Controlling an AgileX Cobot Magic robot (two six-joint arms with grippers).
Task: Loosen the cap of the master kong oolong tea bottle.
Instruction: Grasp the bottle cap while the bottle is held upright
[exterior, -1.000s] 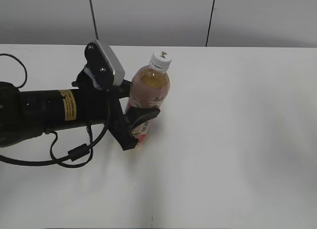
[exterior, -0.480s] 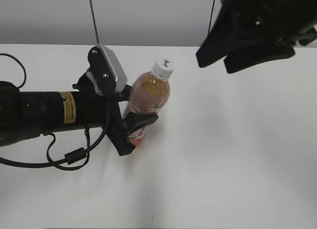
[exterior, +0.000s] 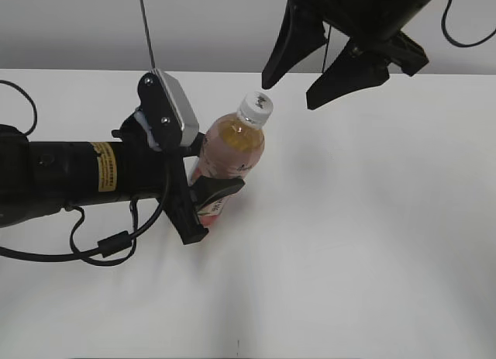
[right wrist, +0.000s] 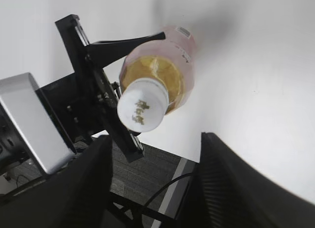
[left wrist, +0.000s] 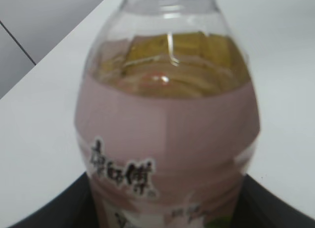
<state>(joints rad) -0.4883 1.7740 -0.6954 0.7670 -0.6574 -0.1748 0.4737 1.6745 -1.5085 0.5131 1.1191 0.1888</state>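
Below open right jaws, cap [exterior: 256,108], bottle [exterior: 229,153] clamped in left jaws.

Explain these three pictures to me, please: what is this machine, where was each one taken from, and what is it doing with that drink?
This is a robot with two arms, each ending in a two-fingered hand. One picture comes from a camera standing off and looking down at a white table. The other two come from small cameras on the wrists.

The left hand reaches in from the left and is shut on a tea bottle with a pink label, holding it up off the table, leaning a little. Its wrist camera sees that bottle very close, with the amber tea above the label.

The right hand hangs open above and just right of the white cap, not touching it. Its camera looks down on the cap, with its two dark fingers at the bottom of the picture.
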